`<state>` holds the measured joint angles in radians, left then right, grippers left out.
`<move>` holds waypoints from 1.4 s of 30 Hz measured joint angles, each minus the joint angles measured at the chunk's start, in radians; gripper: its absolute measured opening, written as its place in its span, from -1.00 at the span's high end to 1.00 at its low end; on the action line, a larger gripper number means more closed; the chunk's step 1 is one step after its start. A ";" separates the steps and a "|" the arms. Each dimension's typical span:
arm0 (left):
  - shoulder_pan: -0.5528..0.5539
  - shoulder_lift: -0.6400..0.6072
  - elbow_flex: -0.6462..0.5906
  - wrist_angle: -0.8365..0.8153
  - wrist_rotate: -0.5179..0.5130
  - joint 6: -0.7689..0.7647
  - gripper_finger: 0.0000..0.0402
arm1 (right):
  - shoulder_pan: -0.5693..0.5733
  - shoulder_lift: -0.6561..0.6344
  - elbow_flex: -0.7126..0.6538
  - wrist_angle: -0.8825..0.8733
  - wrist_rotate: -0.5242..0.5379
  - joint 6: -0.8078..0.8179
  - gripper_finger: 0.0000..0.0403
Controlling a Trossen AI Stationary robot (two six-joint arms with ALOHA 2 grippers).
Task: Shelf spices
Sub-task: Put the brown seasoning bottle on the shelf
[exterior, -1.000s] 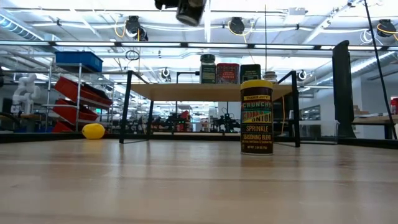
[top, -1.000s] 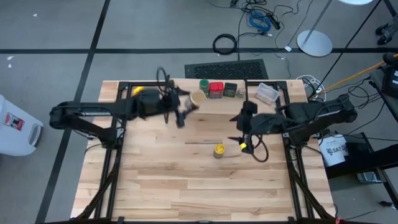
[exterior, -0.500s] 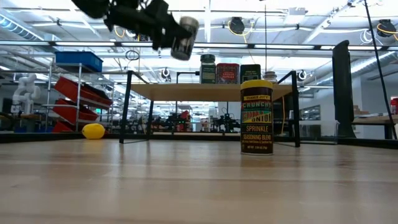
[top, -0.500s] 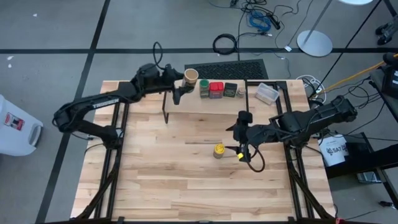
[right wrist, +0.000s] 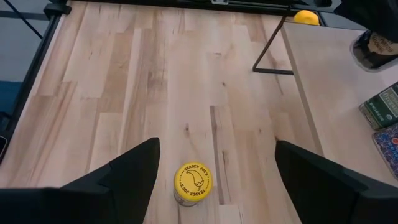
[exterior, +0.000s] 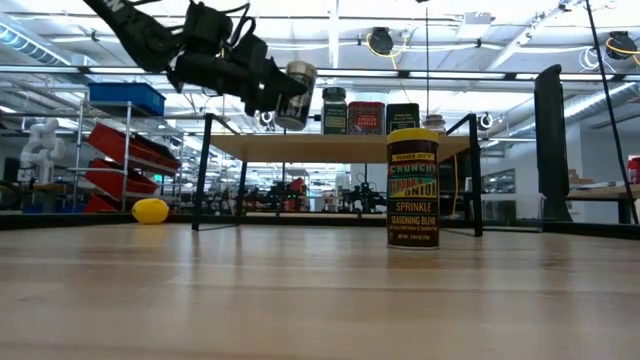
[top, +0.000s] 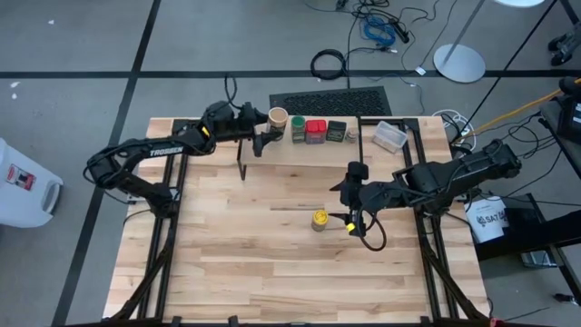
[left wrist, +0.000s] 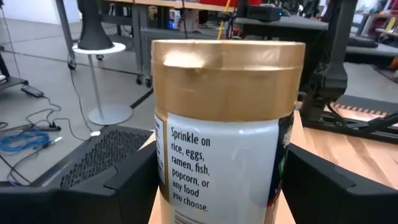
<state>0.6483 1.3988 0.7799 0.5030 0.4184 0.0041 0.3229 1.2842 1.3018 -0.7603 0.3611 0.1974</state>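
My left gripper is shut on a tan-lidded jar held just over the left part of the shelf's wooden plank. A green-lidded jar, a red tin, a dark box and a tiny jar stand in a row on the shelf. A yellow-lidded jar stands upright on the table in front of it. My right gripper hangs open just right of that jar; its fingers touch nothing. My left gripper pinches the jar's white labelled body, below the tan lid, between its two fingers. The fingers reach in about level from the table's left. The jar is lifted clear of the plank and leans slightly.
A clear plastic tub sits at the shelf's right end. A yellow ball lies on the table at the far left, beside the shelf's black legs. Bare tabletop spreads toward the near edge.
My left gripper has carried the tan-lidded jar toward the table's far edge and down, from high over the table to just above the shelf's left part, rolling as it went. My right gripper has sunk a little beside the yellow-lidded jar and stays open.
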 joint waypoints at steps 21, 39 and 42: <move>0.007 0.019 -0.067 0.094 0.027 0.030 -0.42 | 0.000 0.000 0.000 -0.001 0.000 0.000 -0.52; 0.105 0.019 -0.067 0.011 0.125 0.056 -0.42 | 0.000 0.000 0.000 -0.026 0.000 0.010 -0.52; 0.114 0.017 -0.067 -0.010 0.133 0.069 -0.42 | 0.000 0.000 0.000 -0.026 0.000 0.010 -0.52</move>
<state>0.7623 1.4161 0.7129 0.4932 0.5515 0.0730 0.3228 1.2846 1.3014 -0.7868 0.3607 0.2073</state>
